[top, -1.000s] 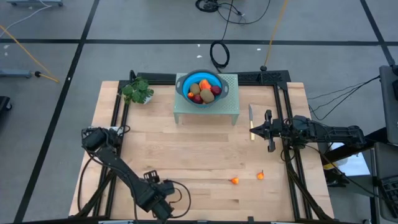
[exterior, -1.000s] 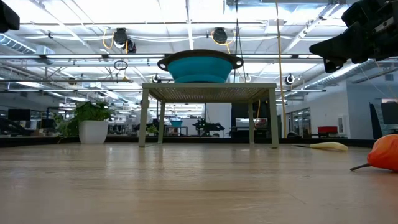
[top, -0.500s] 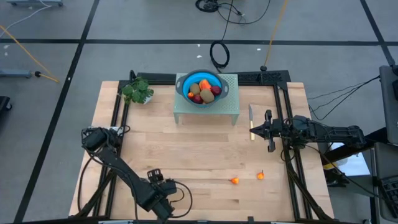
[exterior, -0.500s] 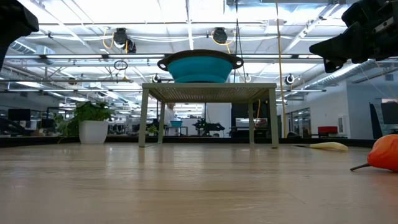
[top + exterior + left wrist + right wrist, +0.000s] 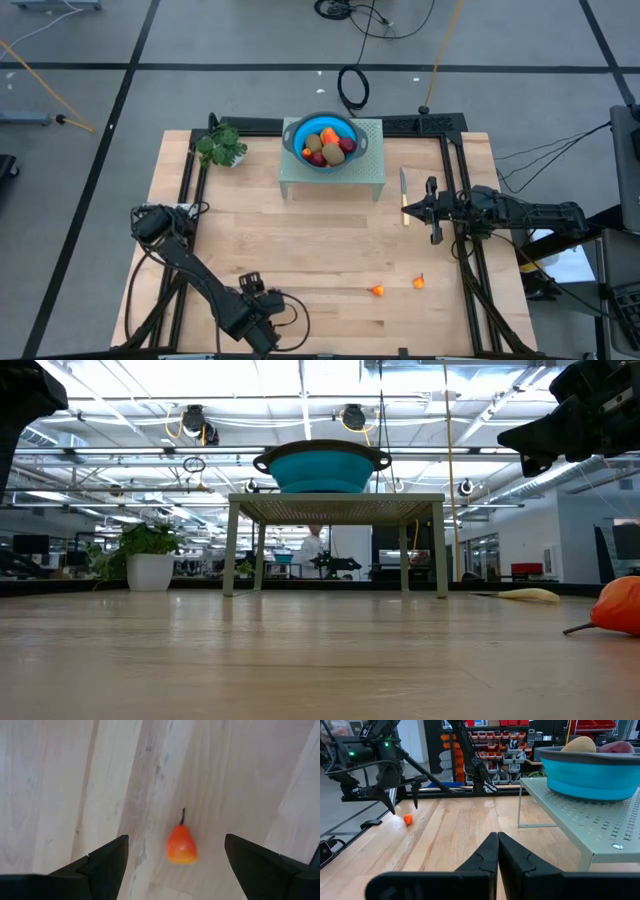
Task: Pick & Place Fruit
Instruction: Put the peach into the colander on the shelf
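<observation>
Though shifted only slightly over the past second, now looms larger in the top left corner of the low view and sits a touch farther right in the high view: so much for the left gripper point(image 5: 176, 837), fingers spread wide and grasping nothing. Looks straight down past those fingers at a tiny orange-red fruit point(image 5: 181, 848), lying on the bare wood, framed between the two tips without touching either. Has a third piece here, neither the left loose piece point(image 5: 377, 291) nor the right loose piece point(image 5: 419, 283), both lying on the near part of the table, right of centre. Reads as lining up for a pick, with lowering, closing and lifting not yet done. Leaves the rest of the fruit point(image 5: 326, 143) piled in the blue bowl point(image 5: 291, 134) on the pale stand point(image 5: 372, 175) at the far middle. Finds the right gripper point(image 5: 497, 837) parked at the right side beside the yellow-handled knife point(image 5: 404, 205), clenched tight on nothing and unmoved. Suggests modest progress: approach adjusted, no fruit gripped yet
</observation>
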Motion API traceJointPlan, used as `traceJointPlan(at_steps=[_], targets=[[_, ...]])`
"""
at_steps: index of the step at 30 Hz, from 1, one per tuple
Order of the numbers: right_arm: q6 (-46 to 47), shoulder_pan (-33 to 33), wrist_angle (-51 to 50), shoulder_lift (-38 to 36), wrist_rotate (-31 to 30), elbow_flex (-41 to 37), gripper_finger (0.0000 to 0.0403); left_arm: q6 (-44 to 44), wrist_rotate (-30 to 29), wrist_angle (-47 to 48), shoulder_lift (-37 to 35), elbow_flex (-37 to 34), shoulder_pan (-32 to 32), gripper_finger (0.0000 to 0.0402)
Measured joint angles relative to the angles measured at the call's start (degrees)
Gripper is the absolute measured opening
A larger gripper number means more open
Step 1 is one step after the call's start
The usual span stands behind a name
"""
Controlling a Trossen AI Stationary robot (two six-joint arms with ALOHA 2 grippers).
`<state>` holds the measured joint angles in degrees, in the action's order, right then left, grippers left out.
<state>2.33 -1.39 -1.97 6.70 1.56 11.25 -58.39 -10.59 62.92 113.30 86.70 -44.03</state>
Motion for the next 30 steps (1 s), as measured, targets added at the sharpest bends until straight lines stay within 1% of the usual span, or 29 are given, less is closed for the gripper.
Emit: traceJointPlan(at_steps=[3,8,12,19,30], targets=[[0.0,-0.01,0.0,0.01,0.0,0.0,0.0004,-0.53,0.17,-1.56,0.0,-1.39,0.0,0.0331],[0.0,0.0,0.01,0.02,0.0,0.0,0.0004,-1.89,2.87,-3.41,0.0,-4.34,0.0,0.0331],[0.0,-0.01,-0.01,0.02,0.0,0.0,0.0004,-3.83,3.02,-3.53,0.0,-5.67,0.0,0.0331],[0.0,0.0,-0.01,0.02,0.0,0.0,0.0004,-3.17,2.71,-9.72,-0.04,-8.11,0.0,0.0331],[0.0,-0.02,-0.01,0.02,0.0,0.0,0.0004,-3.37,4.12,-11.02,-0.04,-10.78,0.0,0.0331]])
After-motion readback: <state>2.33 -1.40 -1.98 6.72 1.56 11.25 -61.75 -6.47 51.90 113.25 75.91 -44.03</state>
